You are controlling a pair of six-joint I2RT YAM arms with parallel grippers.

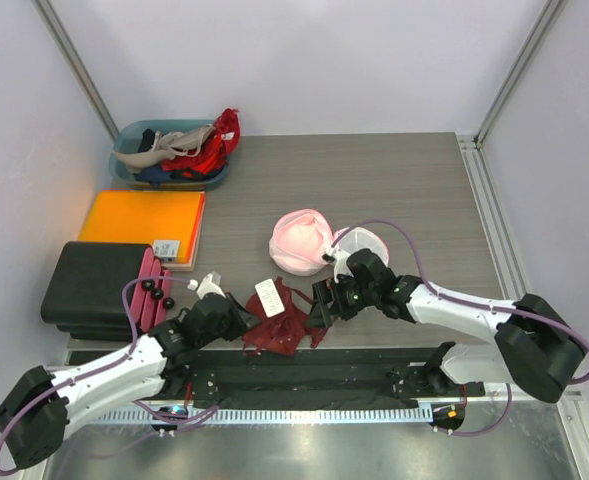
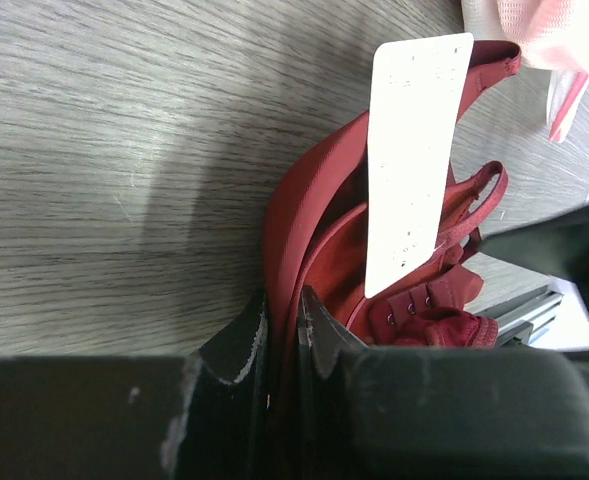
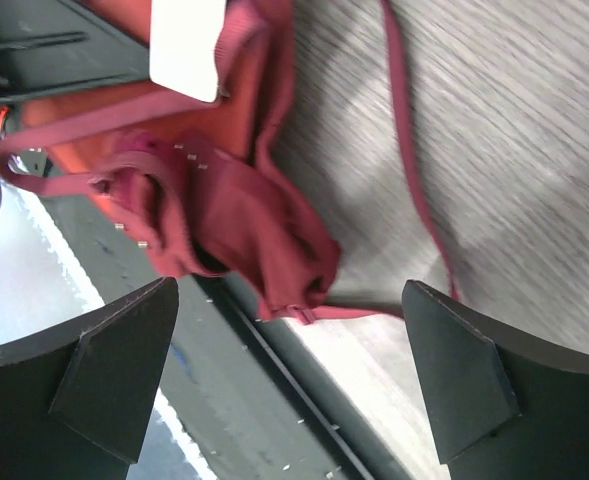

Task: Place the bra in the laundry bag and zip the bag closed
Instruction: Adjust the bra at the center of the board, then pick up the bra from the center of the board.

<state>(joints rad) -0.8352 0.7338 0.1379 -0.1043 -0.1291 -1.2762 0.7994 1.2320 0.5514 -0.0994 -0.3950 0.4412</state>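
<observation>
A dark red bra with a white tag lies crumpled at the table's near edge. My left gripper is shut on the bra's band at its left side; the tag shows ahead of the fingers. My right gripper is open just right of the bra, its fingers spread wide above the bra's bunched end and a thin strap. The laundry bag, a white mesh pouch with pink trim, lies open behind the right gripper.
A teal bin of clothes stands at the back left. An orange folder and a black case lie on the left. A black rail runs along the table's near edge under the bra.
</observation>
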